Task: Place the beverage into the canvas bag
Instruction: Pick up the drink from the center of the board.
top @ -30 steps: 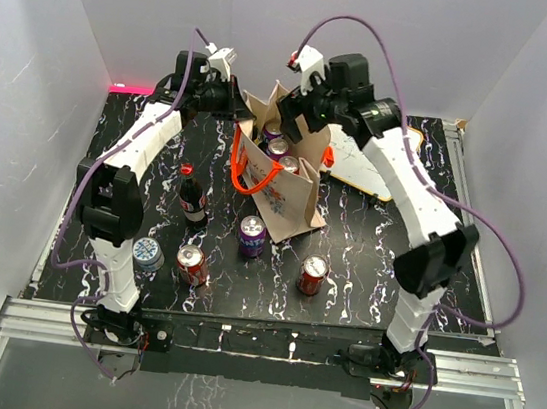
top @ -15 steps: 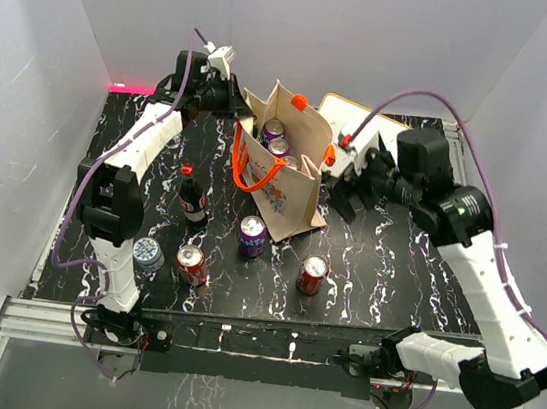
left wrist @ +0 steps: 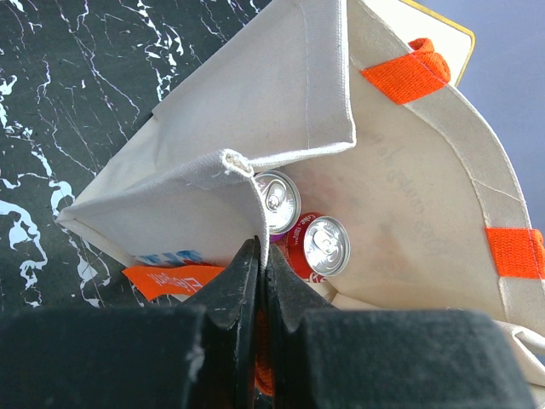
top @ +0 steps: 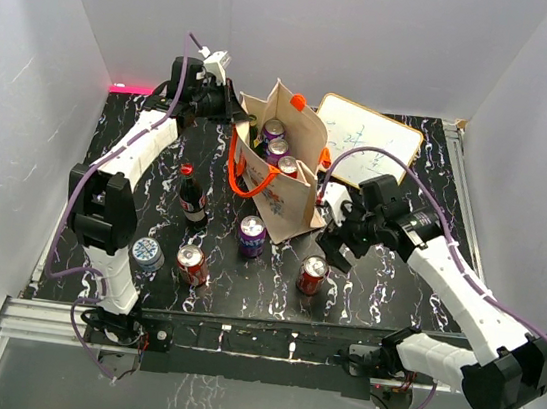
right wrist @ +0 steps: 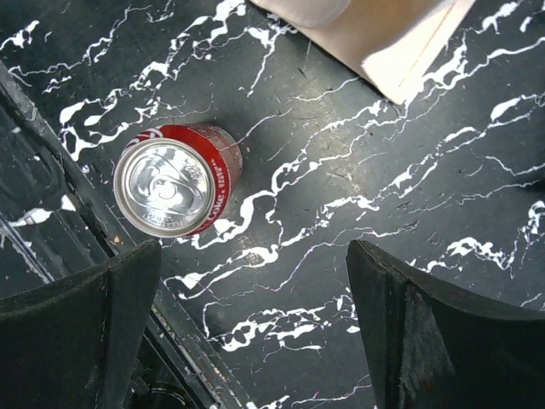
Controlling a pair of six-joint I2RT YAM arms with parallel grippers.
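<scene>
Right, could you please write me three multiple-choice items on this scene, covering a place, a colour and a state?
1. Where is the right gripper?
A. Deep inside the canvas bag
B. Low beside a red can
C. Out of every view

2. What colour are the bag's handles?
A. Blue
B. Orange
C. Green

3. What is the left gripper doing?
A. Hanging open
B. Holding a spoon
C. Pinching the bag's rim

Answers:
1 B, its wrist view shows the red can just ahead of its open fingers.
2 B, the straps are plainly orange.
3 C, its fingers are closed on the cloth edge.
</scene>
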